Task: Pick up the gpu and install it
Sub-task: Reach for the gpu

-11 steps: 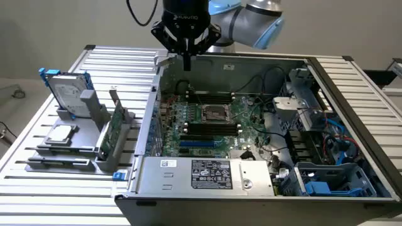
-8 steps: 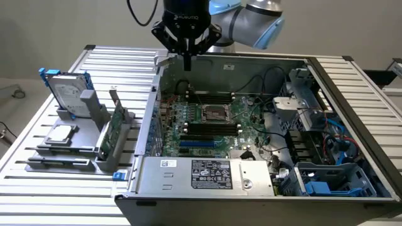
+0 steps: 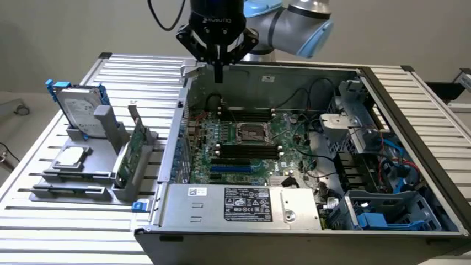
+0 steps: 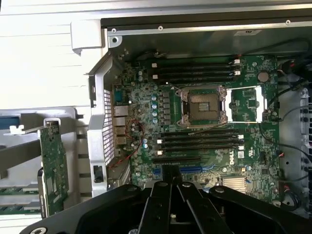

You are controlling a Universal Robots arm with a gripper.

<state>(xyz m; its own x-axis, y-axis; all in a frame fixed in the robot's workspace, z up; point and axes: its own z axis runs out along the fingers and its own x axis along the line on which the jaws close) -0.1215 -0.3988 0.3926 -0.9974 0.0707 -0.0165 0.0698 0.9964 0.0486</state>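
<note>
The gpu (image 3: 129, 156) stands on edge in a grey holder (image 3: 141, 179) on the slatted table, at the exterior view's left of the open computer case. Its green circuit board (image 4: 53, 163) faces the wrist camera. My gripper (image 3: 218, 76) hangs above the motherboard, well away from the gpu, with its fingers together and nothing between them. In the wrist view the gripper (image 4: 170, 176) points down over the motherboard (image 4: 204, 122), above the long expansion slots (image 4: 178, 160).
A silver hard drive in a blue frame (image 3: 77, 107) and a small square CPU chip (image 3: 71, 156) sit in the same grey rack. The case holds a power supply (image 3: 246, 204), cables and blue drive bays (image 3: 383, 212). Its metal rear wall (image 4: 105, 126) stands between gpu and motherboard.
</note>
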